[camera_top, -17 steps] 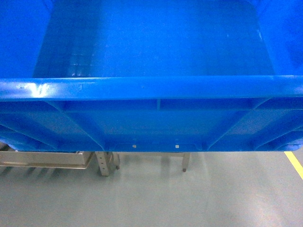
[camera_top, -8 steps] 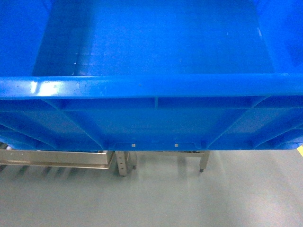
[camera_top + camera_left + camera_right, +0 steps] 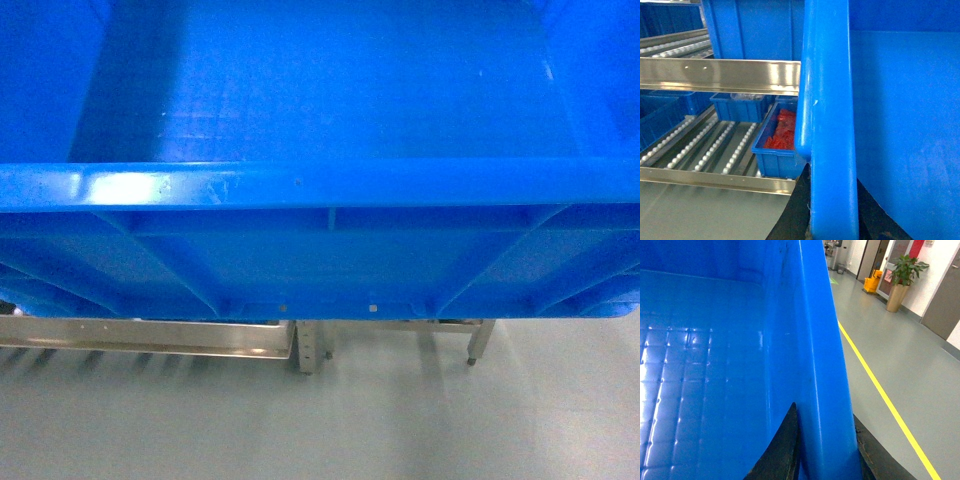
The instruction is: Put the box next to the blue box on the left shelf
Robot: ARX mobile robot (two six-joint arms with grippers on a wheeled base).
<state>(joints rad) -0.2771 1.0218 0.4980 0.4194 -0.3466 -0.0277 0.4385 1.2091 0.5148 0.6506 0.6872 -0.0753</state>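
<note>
The box (image 3: 320, 185), a big bright-blue open crate, fills most of the head view, and its thick rim runs across the middle. My left gripper (image 3: 832, 172) is shut on the box's left rim (image 3: 829, 100), one black finger (image 3: 797, 210) outside and one inside. On the opposite wall (image 3: 820, 340), my right gripper (image 3: 824, 410) is shut on the rim, with a finger (image 3: 782, 450) against the inner face. The left shelf (image 3: 700, 145) of white rollers lies to the left. A small blue box (image 3: 775, 150) with red contents stands on it, close beside the crate. Neither gripper shows in the head view.
Steel rails (image 3: 720, 75) front the shelf levels, with more blue boxes (image 3: 737, 107) behind. A metal frame with legs (image 3: 310, 350) shows under the crate. To the right run grey floor and a yellow line (image 3: 880, 390), with a potted plant (image 3: 902, 275) far off.
In the head view the metal frame and its legs have slid to the right, and the yellow floor line has left the frame. The box keeps its place in view.
</note>
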